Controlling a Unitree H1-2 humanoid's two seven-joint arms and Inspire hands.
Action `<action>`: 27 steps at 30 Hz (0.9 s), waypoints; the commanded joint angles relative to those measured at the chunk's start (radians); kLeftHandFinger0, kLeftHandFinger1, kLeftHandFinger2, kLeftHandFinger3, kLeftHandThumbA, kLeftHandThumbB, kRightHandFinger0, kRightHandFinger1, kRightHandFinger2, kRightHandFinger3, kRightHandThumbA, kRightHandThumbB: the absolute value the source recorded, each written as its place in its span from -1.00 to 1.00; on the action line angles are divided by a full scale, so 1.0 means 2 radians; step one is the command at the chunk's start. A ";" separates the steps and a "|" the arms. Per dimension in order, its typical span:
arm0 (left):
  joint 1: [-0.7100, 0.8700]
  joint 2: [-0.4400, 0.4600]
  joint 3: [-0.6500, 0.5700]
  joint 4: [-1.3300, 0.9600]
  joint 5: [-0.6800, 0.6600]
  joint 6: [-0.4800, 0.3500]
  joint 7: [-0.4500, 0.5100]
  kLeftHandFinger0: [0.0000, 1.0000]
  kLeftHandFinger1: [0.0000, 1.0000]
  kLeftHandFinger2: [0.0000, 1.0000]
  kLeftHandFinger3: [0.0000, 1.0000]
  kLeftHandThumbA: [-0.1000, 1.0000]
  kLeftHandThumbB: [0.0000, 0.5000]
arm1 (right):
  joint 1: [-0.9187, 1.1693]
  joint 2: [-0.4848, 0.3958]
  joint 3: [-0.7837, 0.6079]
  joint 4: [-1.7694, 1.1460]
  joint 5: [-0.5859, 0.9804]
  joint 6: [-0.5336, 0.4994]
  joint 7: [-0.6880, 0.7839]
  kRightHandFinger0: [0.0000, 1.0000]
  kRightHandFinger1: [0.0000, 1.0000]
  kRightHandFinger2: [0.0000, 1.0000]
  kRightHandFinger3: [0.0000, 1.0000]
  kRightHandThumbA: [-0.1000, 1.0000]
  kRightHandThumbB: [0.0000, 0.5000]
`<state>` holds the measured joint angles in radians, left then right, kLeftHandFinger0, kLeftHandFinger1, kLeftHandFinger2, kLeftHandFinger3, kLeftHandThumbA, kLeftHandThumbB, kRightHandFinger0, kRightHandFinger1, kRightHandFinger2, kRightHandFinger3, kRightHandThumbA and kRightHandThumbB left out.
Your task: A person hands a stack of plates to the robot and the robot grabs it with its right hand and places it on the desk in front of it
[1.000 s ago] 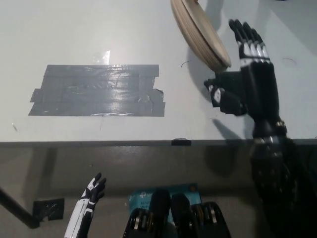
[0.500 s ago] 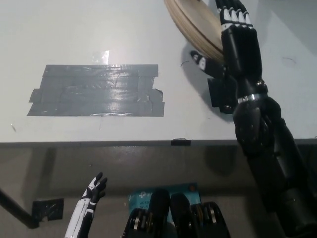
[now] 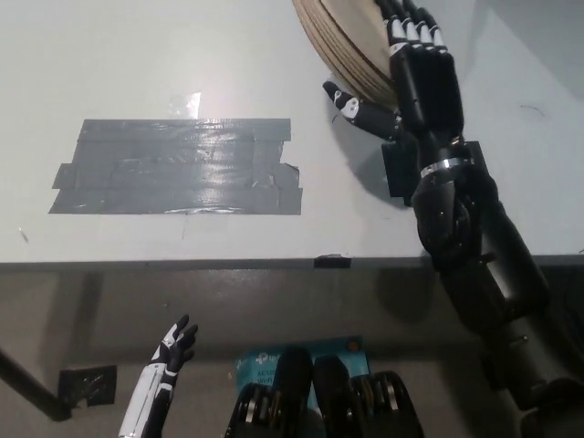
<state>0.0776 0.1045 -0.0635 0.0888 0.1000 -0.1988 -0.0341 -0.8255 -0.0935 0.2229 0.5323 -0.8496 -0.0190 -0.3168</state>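
Note:
A stack of tan plates (image 3: 339, 44) hangs tilted on edge above the white desk (image 3: 137, 55) at the top middle of the head view, its upper part cut off by the picture's edge. My black right hand (image 3: 412, 78) lies against the stack's right face with its fingers stretched flat upward. Its thumb (image 3: 358, 109) sticks out to the left just under the stack's lower rim. The hand is open and not closed round the plates. Whoever holds the stack is out of view. My white left hand (image 3: 172, 351) rests open at the lower left, below the desk's front edge.
A wide patch of grey tape (image 3: 178, 166) covers the desk's left middle. The desk's front edge (image 3: 228, 264) runs across the picture, with a small black mark (image 3: 332, 262) on it. Below it, a blue object (image 3: 274, 363) and a black tape square (image 3: 89, 384) lie on the floor.
My right arm has reached forward, bringing the hand from beside the stack to flat against its right face. The stack has shifted a little left and up.

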 commanded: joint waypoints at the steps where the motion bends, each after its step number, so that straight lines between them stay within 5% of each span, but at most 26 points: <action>1: -0.003 0.007 -0.001 -0.018 0.005 -0.014 -0.004 1.00 1.00 1.00 1.00 1.00 -0.27 | -0.044 -0.002 0.013 0.022 -0.006 0.009 -0.021 1.00 1.00 1.00 1.00 0.41 1.00; 6: -0.007 0.008 -0.001 -0.019 0.002 -0.010 -0.007 1.00 1.00 1.00 1.00 1.00 -0.22 | -0.044 -0.009 0.026 0.022 0.008 -0.008 -0.007 1.00 1.00 1.00 1.00 0.51 1.00; 9: -0.010 0.009 -0.001 -0.020 0.003 -0.010 -0.007 1.00 1.00 1.00 1.00 1.00 -0.27 | -0.038 -0.010 0.024 -0.004 0.040 -0.024 0.026 1.00 1.00 1.00 1.00 0.78 1.00; 16: -0.010 0.008 0.000 -0.015 0.003 -0.017 -0.005 1.00 1.00 1.00 1.00 1.00 -0.28 | -0.040 -0.018 0.033 -0.050 0.072 -0.031 0.086 1.00 1.00 1.00 1.00 0.82 1.00; 22: -0.006 0.008 -0.001 -0.019 0.005 -0.007 -0.006 1.00 1.00 1.00 1.00 1.00 -0.23 | -0.049 -0.013 0.040 -0.027 0.044 -0.018 0.049 1.00 1.00 1.00 1.00 0.59 1.00; 24: -0.005 0.009 -0.002 -0.019 0.006 -0.009 -0.006 1.00 1.00 1.00 1.00 1.00 -0.25 | -0.058 -0.007 0.042 0.018 0.019 -0.017 -0.026 1.00 1.00 1.00 1.00 0.14 1.00; 25: -0.006 0.009 -0.002 -0.019 0.006 -0.010 -0.006 1.00 1.00 1.00 1.00 1.00 -0.26 | -0.060 -0.007 0.043 0.025 0.014 -0.017 -0.039 1.00 1.00 1.00 1.00 0.10 1.00; 26: -0.006 0.009 -0.002 -0.018 0.005 -0.011 -0.006 1.00 1.00 1.00 1.00 1.00 -0.26 | -0.063 -0.005 0.046 0.039 -0.001 -0.004 -0.068 1.00 1.00 1.00 1.00 -0.14 0.79; 27: -0.006 0.008 -0.002 -0.018 0.003 -0.010 -0.007 1.00 1.00 1.00 1.00 1.00 -0.24 | -0.068 -0.003 0.051 0.059 -0.018 0.015 -0.100 -0.39 -0.18 0.20 0.25 -0.73 0.34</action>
<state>0.0632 0.1090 -0.0634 0.0824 0.1065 -0.1961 -0.0352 -0.8518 -0.1077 0.3061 0.5538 -0.7659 -0.0389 -0.2442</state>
